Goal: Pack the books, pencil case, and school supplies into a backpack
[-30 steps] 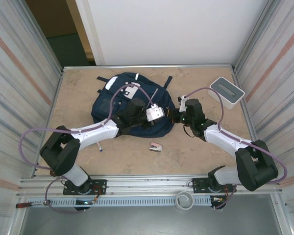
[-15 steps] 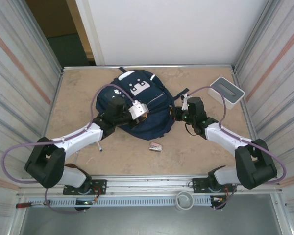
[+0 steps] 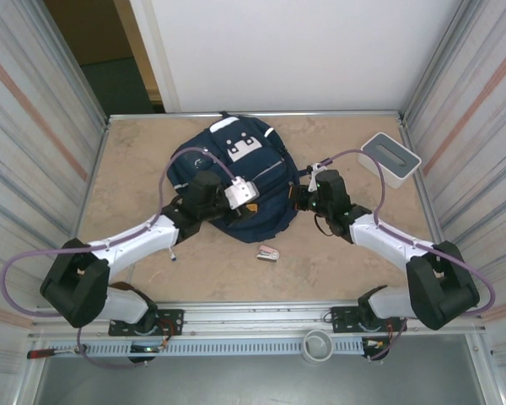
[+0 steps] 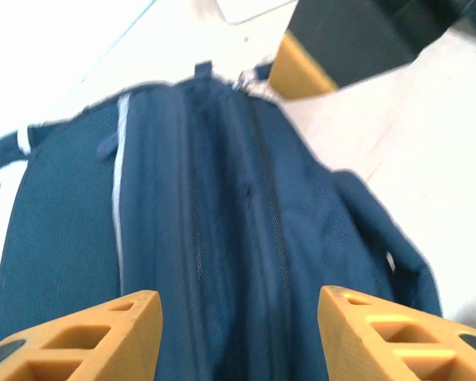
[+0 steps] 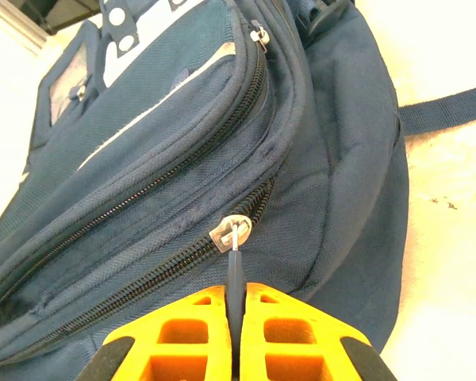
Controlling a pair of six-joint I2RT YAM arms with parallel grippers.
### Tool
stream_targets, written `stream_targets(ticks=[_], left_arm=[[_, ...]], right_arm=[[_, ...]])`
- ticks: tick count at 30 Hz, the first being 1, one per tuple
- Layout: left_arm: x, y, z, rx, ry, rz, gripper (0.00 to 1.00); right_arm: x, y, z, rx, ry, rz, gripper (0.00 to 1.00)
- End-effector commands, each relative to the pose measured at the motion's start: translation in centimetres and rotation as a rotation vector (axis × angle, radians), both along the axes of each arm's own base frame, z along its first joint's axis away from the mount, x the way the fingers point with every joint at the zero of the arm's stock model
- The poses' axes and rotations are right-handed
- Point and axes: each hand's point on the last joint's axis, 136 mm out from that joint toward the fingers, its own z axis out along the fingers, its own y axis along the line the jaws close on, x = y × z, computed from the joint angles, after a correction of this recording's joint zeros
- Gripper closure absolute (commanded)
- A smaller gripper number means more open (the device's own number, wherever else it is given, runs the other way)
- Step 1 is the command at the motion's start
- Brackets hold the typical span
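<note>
From above, the navy backpack [image 3: 236, 169] lies mid-tabletop [image 3: 135, 160], toward the far side. The left arm [image 3: 143, 236] reaches over its near-left part and the right arm [image 3: 379, 236] meets its right edge. The pink stapler [image 3: 268, 252] lies just in front of the backpack. At the left wrist, the left fingers [image 4: 87, 333] stand apart over the backpack's zippered side, gripping nothing. At the right wrist, the right fingers [image 5: 210, 325] are pinched together on a dark zipper pull [image 5: 236, 274].
</note>
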Motion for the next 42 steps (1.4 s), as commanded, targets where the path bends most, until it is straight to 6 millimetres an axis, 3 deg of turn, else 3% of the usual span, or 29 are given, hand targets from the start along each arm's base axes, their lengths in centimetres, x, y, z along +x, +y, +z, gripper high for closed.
stream_targets(ticks=[1,6,11,20,27,30,34,38,42], left_arm=[[0.6,-2.1,1.4,0.034,-0.075,-0.021,0.44],[0.7,-5.1,0.3,0.088,-0.081,-0.070,0.44],[2.1,-5.8,-0.6,0.107,-0.094,-0.042,0.50],[2.5,-4.5,-0.4,0.105,-0.111,-0.002,0.99],[2.3,-1.5,1.3,0.001,-0.091,0.010,1.00],[2.4,0.2,2.0,-0.051,-0.079,0.026,1.00],[3.1,3.4,2.2,-0.098,-0.066,0.093,1.00],[4.4,6.4,0.8,-0.070,-0.046,0.205,1.00],[4.4,6.2,0.0,-0.024,-0.014,0.191,0.80]], right_arm=[[0.2,0.0,3.0,0.051,-0.083,-0.029,1.00],[-0.4,0.2,3.6,0.067,-0.095,-0.022,1.00],[-1.0,0.3,4.1,0.076,-0.113,-0.013,1.00],[-1.1,-1.1,2.5,-0.029,-0.109,-0.036,1.00],[0.2,-4.5,0.4,-0.074,-0.027,-0.164,1.00],[0.8,-4.9,0.2,-0.071,-0.011,-0.197,1.00],[1.3,-4.3,0.3,-0.069,-0.008,-0.195,1.00],[1.5,-2.6,0.7,-0.036,-0.028,-0.142,1.00],[1.6,-0.7,1.2,-0.010,-0.050,-0.092,1.00]])
